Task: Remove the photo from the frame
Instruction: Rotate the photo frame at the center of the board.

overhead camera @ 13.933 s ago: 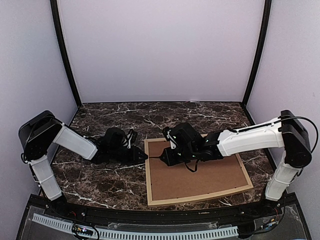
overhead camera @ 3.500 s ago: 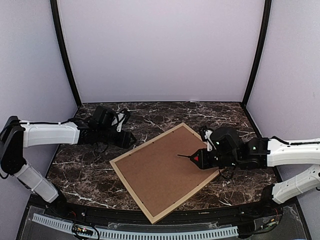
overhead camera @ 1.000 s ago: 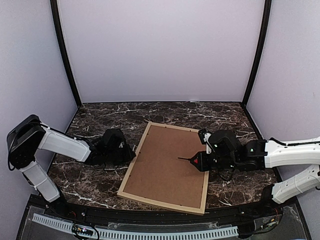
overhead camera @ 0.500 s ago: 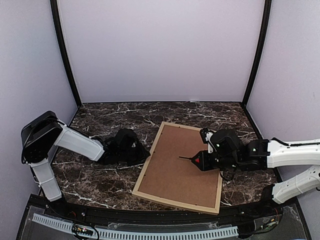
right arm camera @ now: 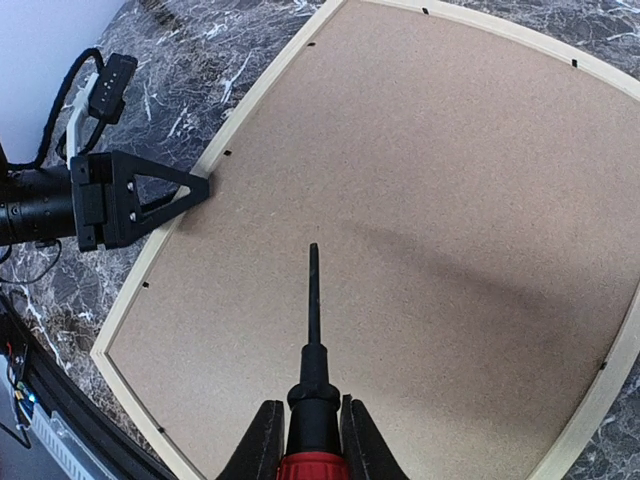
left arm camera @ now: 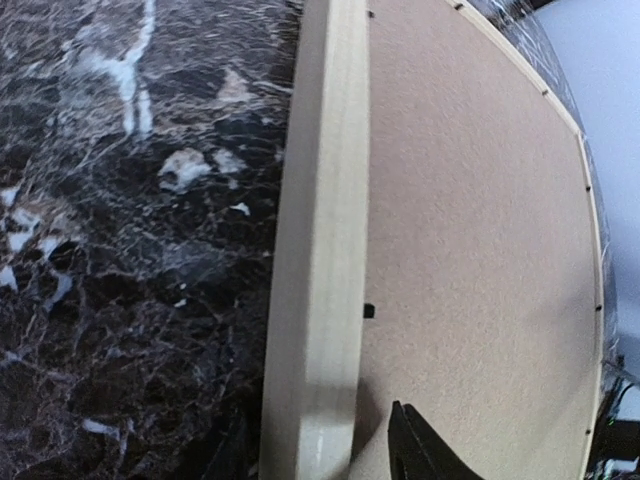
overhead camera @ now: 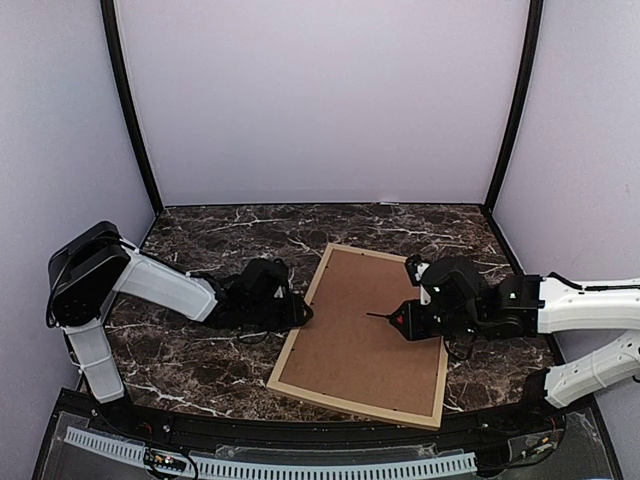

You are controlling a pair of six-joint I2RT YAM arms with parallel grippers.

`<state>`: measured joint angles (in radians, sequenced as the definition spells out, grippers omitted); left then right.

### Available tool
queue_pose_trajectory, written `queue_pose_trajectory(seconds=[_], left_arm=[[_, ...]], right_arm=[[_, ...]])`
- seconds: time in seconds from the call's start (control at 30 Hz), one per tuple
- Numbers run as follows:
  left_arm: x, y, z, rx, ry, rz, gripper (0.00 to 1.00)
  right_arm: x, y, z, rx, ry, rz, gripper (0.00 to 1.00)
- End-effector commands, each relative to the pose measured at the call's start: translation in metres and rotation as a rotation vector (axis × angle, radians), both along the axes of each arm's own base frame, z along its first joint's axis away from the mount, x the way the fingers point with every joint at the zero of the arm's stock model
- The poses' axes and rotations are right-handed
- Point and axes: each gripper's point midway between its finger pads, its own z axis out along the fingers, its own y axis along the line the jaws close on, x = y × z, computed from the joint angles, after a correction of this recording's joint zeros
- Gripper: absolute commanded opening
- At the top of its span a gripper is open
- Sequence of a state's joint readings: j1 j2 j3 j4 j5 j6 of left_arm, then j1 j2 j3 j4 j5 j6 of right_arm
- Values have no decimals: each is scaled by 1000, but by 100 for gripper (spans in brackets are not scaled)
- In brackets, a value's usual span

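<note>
The frame (overhead camera: 352, 405) of light wood lies face down on the marble table (overhead camera: 190, 360), right of centre, with its brown backing board (overhead camera: 365, 350) upward. The photo is hidden beneath that board. My left gripper (overhead camera: 300, 312) is at the frame's left side. In the left wrist view its open jaws straddle the moulding (left arm camera: 320, 250), and the right fingertip (left arm camera: 415, 450) stands off the wood. My right gripper (right arm camera: 313, 405) is shut on a red-handled screwdriver (right arm camera: 313, 330), whose black shaft points left over the board's middle (overhead camera: 385, 318).
Small black tabs (left arm camera: 368, 311) sit along the backing board's edge inside the moulding. Black posts and lilac walls (overhead camera: 320, 100) close in the table at the back and sides. The frame's near edge lies close to the table's front rim (overhead camera: 300, 435).
The frame has slid right and turned a little. My left gripper moved right with its edge, and its jaws have parted. My right gripper keeps hold of the screwdriver, almost still.
</note>
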<state>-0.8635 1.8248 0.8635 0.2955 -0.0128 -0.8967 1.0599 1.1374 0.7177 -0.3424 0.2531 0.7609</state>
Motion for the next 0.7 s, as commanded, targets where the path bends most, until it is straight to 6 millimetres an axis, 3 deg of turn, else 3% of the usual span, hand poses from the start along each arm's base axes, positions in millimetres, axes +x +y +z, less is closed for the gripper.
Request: queue_pose_trajectory(seconds=[0.0, 0.17, 0.3, 0.4, 0.43, 0.47, 0.67], left_arm=[[-5, 15, -14, 260, -74, -163, 52], [14, -4, -5, 337, -148, -261, 56], [25, -14, -17, 398, -134, -294, 57], [41, -26, -11, 406, -161, -285, 58], [42, -24, -19, 431, -143, -283, 59], [52, -28, -12, 432, -159, -262, 59], [75, -24, -19, 461, -130, -192, 50]], right_arm=[[11, 5, 15, 7, -37, -24, 0], [13, 9, 15, 0, -37, -23, 0], [14, 11, 15, 0, -33, -22, 0], [13, 10, 14, 1, -31, -25, 0], [13, 10, 15, 3, -32, -26, 0], [13, 9, 14, 2, -31, -25, 0], [12, 6, 15, 6, -33, -30, 0]])
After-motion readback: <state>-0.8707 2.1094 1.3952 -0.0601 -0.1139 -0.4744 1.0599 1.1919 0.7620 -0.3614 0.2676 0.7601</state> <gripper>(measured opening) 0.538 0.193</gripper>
